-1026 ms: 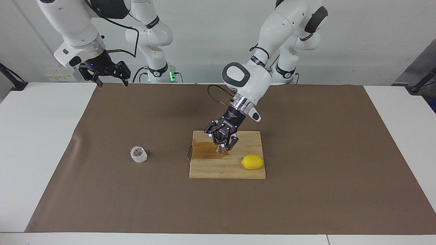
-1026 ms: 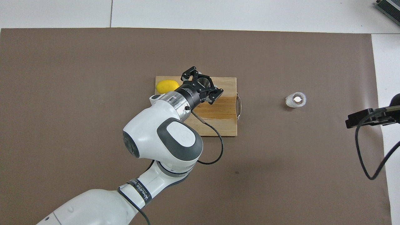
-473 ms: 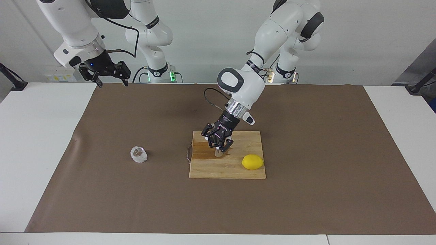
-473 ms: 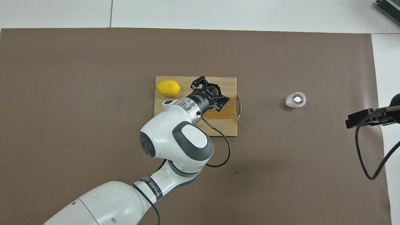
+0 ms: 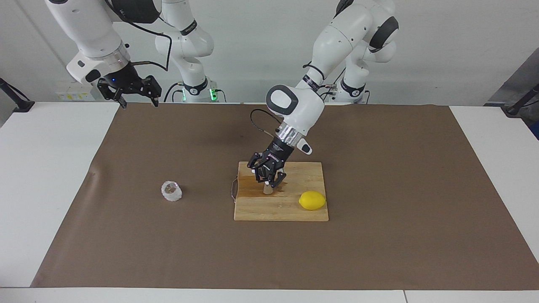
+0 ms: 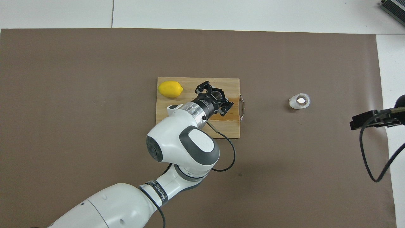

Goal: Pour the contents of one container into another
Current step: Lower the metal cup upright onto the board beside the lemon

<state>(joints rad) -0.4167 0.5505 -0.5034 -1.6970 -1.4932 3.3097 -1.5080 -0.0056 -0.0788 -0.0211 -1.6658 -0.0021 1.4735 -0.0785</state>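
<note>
The left gripper [image 5: 266, 184] is down on the cutting board [image 5: 294, 210], and its fingers are starting to open around the little steel jigger [image 5: 267, 190], which is standing on the board near the middle, on the darker wet-looking patch. From above you can see straight into the jigger's open mouth [image 6: 216, 94] between the gripper's links, so it's upright. The wrist comes in tilted from the robots' side, which makes sense to me: a slanted side grip leaves the jigger's mouth uncovered and free to receive a pour.

The glass cup [image 5: 171, 191] sits by itself on the brown mat [image 5: 126, 252], well apart from the board, toward the right arm's end of the table. Nothing is touching it. The jigger is being set down and let go, though the two containers need to come together before anything can be poured.

The right gripper [image 5: 138, 101] hangs up in the air over the mat's corner at its own end of the table, fingers spread apart, holding nothing. That arm is just waiting.

A lemon [image 5: 312, 200] lies on the board too, beside the jigger but not touching it, toward the left arm's end.

So I'd call this early: no pouring yet.
</note>
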